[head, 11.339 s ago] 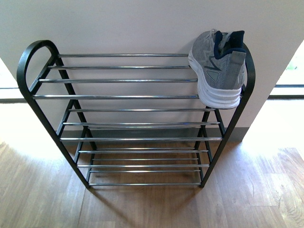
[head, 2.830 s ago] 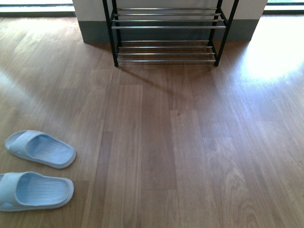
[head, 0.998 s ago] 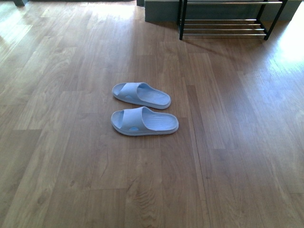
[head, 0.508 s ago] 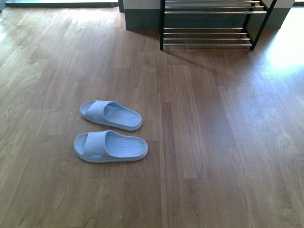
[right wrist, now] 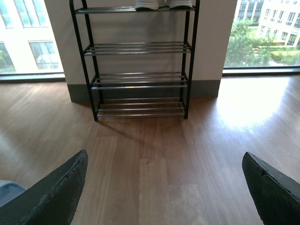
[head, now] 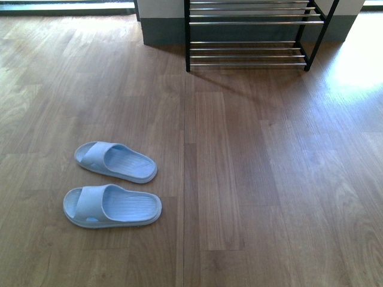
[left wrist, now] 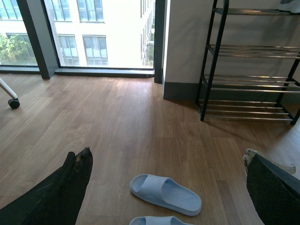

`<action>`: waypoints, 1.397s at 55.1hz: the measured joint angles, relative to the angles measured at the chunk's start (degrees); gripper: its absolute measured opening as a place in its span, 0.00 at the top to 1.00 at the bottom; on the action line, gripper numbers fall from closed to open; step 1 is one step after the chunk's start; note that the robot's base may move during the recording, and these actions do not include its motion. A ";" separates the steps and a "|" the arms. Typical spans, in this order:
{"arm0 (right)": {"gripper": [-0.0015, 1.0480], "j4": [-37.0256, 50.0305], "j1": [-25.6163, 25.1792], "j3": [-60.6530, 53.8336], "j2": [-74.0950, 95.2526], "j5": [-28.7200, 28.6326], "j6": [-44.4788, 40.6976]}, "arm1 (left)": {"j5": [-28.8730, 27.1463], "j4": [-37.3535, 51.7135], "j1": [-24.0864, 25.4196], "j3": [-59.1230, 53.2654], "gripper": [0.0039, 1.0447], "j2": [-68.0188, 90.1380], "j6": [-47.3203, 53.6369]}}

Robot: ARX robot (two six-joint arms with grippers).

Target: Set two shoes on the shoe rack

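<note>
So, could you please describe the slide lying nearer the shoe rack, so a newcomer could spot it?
Start at the black shoe rack at the far edge of the wood floor. In front of it, off to the left, lie two pale blue slides. Yours is the rear slide, lying slightly askew; the front slide sits nearer the camera.

Daylight fills all three views, and they are bright and quite sharp. The light comes through the windows (left wrist: 75, 33), which look washed out. A strong glare lies on the wooden floor (head: 359, 66) to the right of the shoe rack (head: 248, 23), and a soft shadow lies in front of it.
</note>
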 joint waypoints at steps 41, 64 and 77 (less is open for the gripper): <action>0.09 0.00 0.00 0.00 0.00 -0.17 0.00 | -10.78 10.64 -17.16 24.17 0.09 97.00 -51.69; 0.09 0.00 0.00 0.00 0.00 -0.17 0.00 | -5.60 13.03 -18.82 46.38 0.09 132.43 -51.45; 0.09 0.00 0.00 0.00 0.00 -0.17 0.00 | -3.74 9.90 -20.79 56.92 0.09 144.87 -51.19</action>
